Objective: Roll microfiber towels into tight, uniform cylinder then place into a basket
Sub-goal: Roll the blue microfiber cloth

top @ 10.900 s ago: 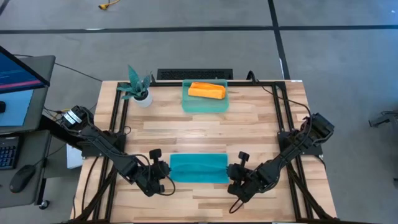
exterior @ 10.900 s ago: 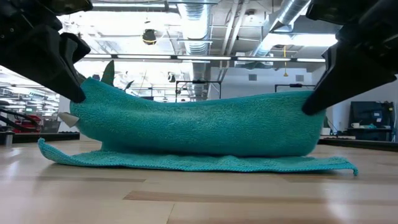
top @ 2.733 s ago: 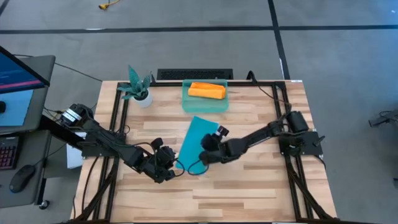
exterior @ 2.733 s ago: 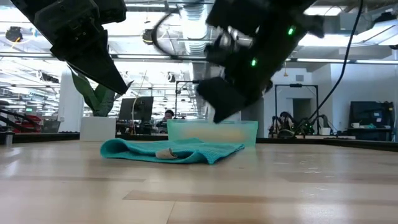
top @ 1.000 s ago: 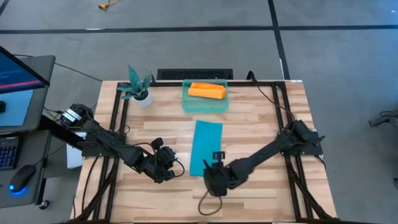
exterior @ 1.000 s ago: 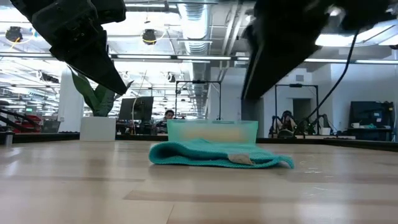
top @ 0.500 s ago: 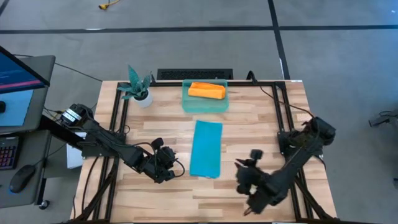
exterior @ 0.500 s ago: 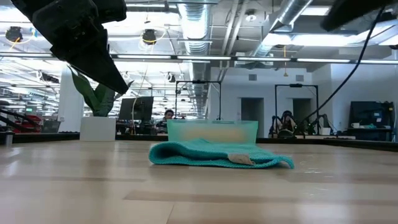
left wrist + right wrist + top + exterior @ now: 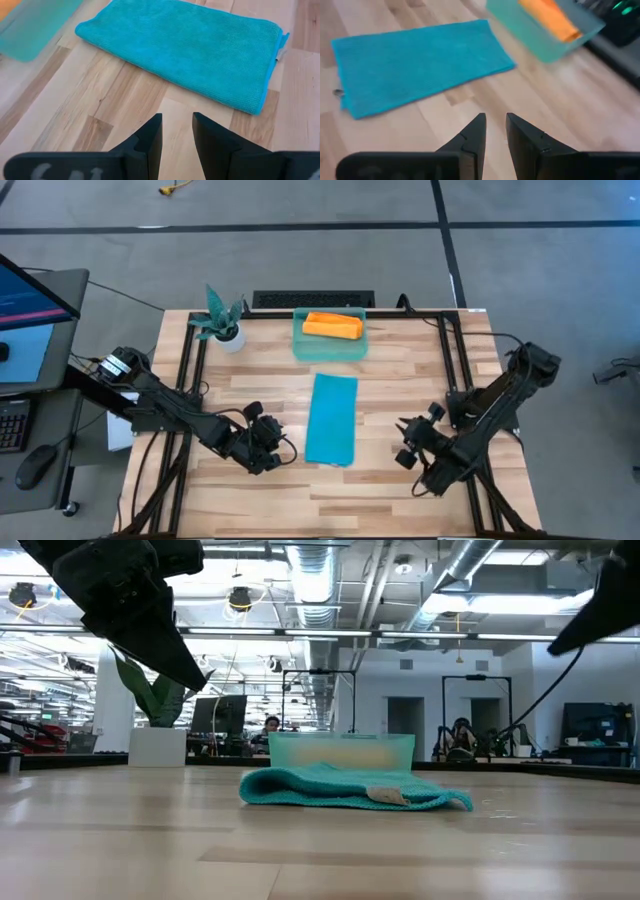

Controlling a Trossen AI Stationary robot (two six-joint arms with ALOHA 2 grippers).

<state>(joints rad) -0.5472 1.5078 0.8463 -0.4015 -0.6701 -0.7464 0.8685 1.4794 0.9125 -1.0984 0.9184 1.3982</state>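
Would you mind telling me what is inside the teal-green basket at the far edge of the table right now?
The basket holds one rolled orange-yellow towel, lying lengthwise toward its far side. Nothing else shows in it; the basket floor under the roll is covered. The teal-blue towel lies folded flat on the table, outside it.

left gripper point(image 9: 268, 448) slightly parted, right gripper point(image 9: 408, 442) likewise, empty

The left gripper point(image 9: 177, 131) hangs over the wooden table point(image 9: 75, 120), its two dark fingers point(image 9: 151, 137) parted by a narrow gap with nothing between them. Just beyond the fingertips lies the teal towel point(image 9: 185, 47), folded flat into a long strip, with a small tag at one corner. A blurred corner of the green basket point(image 9: 30, 27) shows nearby, apart from the towel.
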